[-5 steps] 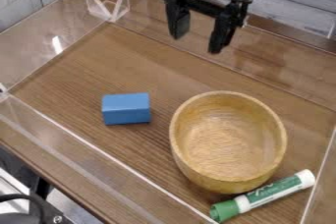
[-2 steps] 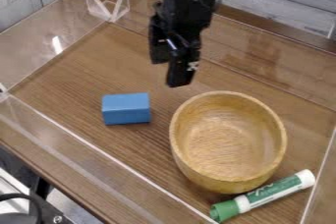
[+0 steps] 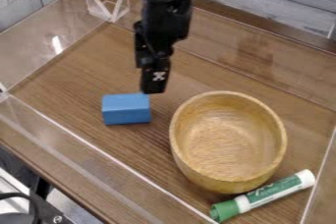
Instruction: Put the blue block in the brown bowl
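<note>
The blue block (image 3: 126,109) lies flat on the wooden table, left of centre. The brown bowl (image 3: 230,141) stands to its right, empty, with thick walls. My black gripper (image 3: 152,74) hangs pointing down, just above and slightly right of the block's far edge. Its fingers (image 3: 156,79) stand apart with nothing between them, seen nearly edge-on. It is clear of both the block and the bowl.
A green-and-white marker (image 3: 262,197) lies at the front right, beside the bowl. Clear plastic walls (image 3: 39,41) fence the table on all sides. A clear plastic stand (image 3: 105,2) sits at the back left corner.
The gripper has come down and toward the front left, from the back of the table to just above the block. It has rolled about its own axis. Its jaws stayed open.
</note>
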### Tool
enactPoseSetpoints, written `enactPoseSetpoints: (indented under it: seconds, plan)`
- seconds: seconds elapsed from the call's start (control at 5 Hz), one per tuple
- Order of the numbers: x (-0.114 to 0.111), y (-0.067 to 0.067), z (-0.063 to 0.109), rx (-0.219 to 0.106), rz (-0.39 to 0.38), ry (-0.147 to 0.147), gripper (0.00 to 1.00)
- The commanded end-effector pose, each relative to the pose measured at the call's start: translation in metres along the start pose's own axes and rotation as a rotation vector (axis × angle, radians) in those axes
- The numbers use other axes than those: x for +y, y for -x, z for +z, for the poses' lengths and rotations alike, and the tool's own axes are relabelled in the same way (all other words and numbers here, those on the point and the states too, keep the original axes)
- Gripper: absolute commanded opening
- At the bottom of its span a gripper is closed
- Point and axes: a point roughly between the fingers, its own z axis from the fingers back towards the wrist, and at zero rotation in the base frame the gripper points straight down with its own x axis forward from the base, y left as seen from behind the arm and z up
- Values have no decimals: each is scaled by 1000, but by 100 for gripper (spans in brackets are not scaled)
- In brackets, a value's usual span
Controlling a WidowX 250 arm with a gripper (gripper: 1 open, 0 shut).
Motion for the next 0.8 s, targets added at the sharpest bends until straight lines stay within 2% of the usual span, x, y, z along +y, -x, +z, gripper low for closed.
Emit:
enactPoseSetpoints:
  seconds: [0.0,0.2,0.6]
  plan:
    - [10,9,5,-41,-15,-60,100]
    - [14,15,-4,-53,-16,-65,100]
    - [15,17,-20,-70,-15,-59,100]
